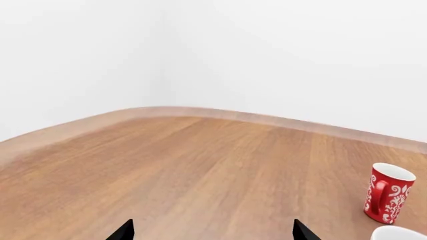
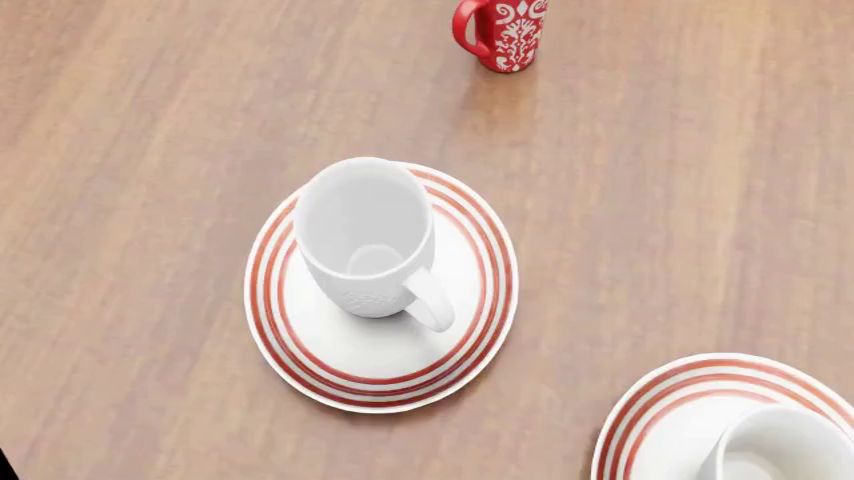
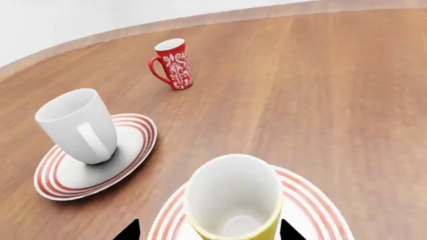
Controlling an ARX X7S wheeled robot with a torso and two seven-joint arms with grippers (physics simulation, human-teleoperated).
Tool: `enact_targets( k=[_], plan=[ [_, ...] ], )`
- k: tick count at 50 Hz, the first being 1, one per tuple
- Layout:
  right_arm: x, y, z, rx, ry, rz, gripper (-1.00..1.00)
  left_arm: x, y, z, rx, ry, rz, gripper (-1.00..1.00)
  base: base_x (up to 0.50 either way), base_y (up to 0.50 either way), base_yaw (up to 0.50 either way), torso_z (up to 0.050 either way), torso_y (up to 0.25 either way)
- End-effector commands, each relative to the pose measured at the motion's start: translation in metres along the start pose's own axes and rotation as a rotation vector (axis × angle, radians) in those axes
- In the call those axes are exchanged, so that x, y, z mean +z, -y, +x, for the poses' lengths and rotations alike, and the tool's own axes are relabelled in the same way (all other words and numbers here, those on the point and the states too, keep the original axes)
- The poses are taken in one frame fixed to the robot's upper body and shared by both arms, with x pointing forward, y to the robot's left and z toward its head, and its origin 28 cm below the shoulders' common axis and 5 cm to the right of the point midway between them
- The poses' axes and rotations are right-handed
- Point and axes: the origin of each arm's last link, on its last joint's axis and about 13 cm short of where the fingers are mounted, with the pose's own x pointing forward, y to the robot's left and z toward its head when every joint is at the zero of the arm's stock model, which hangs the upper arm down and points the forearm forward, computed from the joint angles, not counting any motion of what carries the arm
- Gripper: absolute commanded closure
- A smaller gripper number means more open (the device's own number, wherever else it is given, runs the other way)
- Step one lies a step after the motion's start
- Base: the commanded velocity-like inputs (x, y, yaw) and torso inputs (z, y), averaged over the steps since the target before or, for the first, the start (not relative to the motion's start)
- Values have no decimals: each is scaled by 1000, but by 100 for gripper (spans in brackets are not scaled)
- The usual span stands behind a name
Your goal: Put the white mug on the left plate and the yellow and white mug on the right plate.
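We are judging this as the closing step: both mugs are already sitting on plates. The white mug (image 2: 367, 238) is standing upright on the left plate (image 2: 382, 372), handle pointing toward the right plate (image 2: 674, 400). The yellow mug (image 3: 233, 200) is standing upright on the right plate, a little off its centre.

Our right gripper (image 3: 208, 231) is hovering around the yellow mug, jaws spread wide, one tip on either side; we are not seeing contact, though the tips are barely in view. Our left gripper (image 1: 212, 231) is pointing at bare desk (image 1: 200, 165) away from the left plate, jaws wide, holding nothing.

Next move, as we are judging it: lifting the right arm straight up and back without clipping the yellow mug's rim.

Counting: three mugs, two plates. The third, a red mug (image 2: 502, 32), is standing on the desk beyond the left plate, well apart.
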Motion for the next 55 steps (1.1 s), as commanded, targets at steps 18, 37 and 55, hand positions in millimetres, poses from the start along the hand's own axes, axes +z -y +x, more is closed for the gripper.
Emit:
enact_targets(
  k=[18,37,55],
  plan=[
    [45,-20,36,94,169,22,-100,5,2,2,1,20,-18,-100,0,0,0,0,0],
    [50,-23,121,75,176,101,-100,4,4,0,-16,14,-8,-100,0,0,0,0,0],
    [36,-23,183,18,173,192,-100,5,12,45,-108,-28,122,-100,0,0,0,0,0]
  ],
)
